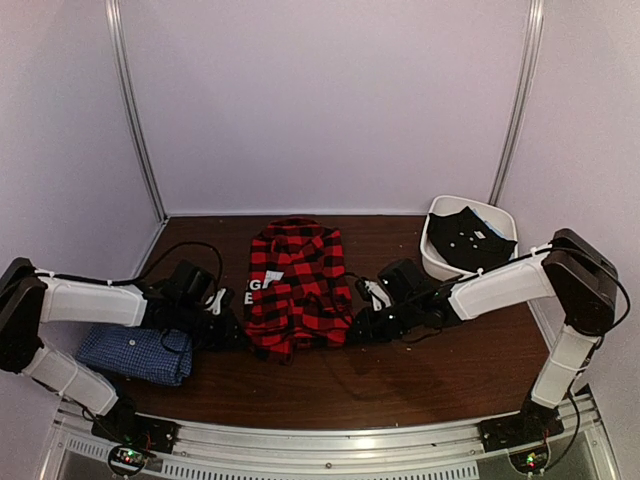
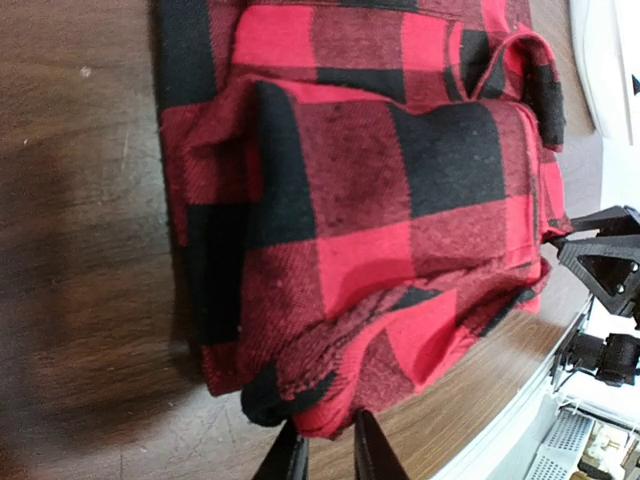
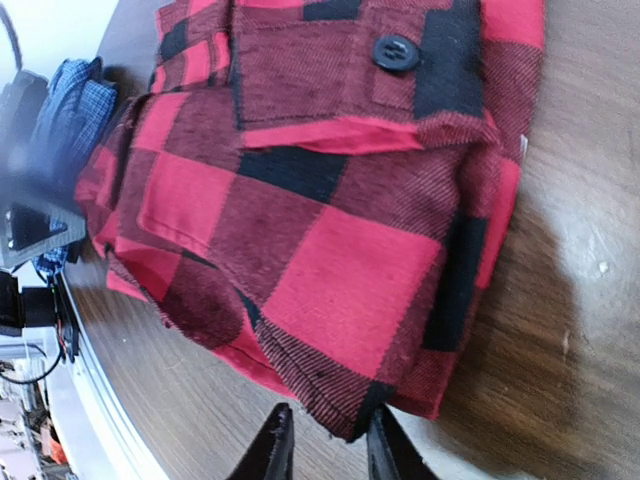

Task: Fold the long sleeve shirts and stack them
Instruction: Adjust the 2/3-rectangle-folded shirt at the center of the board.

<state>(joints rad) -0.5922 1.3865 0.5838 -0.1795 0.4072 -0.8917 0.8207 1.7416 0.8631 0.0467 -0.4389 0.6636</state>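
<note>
Pinching plaid shirt (image 1: 295,285) near corners: left gripper (image 2: 328,455), right gripper (image 3: 326,448).

The only legible marks are white block letters on the black panel (image 1: 262,288) at the left edge of the red-and-black plaid flannel shirt (image 1: 300,275), where a "G" sits above an "E" and the rest of the wording is folded out of sight.
</note>
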